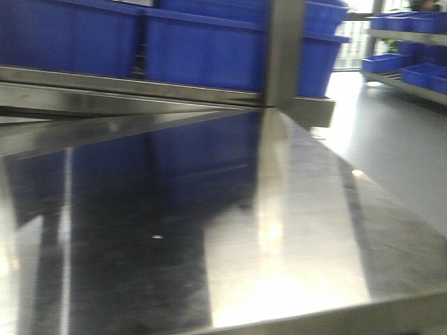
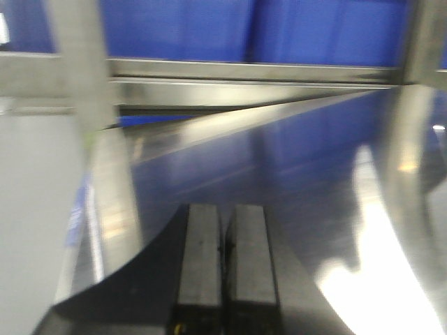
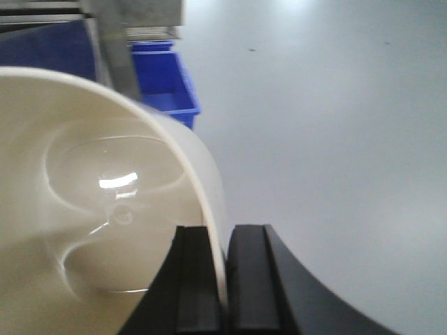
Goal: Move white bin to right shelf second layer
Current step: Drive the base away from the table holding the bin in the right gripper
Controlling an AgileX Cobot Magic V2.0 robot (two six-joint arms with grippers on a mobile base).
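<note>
The white bin (image 3: 105, 209) fills the left of the right wrist view, cream and glossy, its inside facing the camera. My right gripper (image 3: 225, 234) is shut on the bin's rim, one finger inside the wall and one outside, and holds it above the grey floor. My left gripper (image 2: 223, 213) is shut and empty, just above a shiny steel cart top (image 2: 293, 174). Neither gripper nor the bin shows in the front view. The roller-lane shelf level is out of view.
A flat steel cart top (image 1: 293, 230) fills the front view, with blue crates (image 1: 209, 49) on a steel rack behind it. A shelf with more blue crates (image 1: 412, 66) stands at the far right. A blue crate (image 3: 162, 80) sits on the floor by a rack post.
</note>
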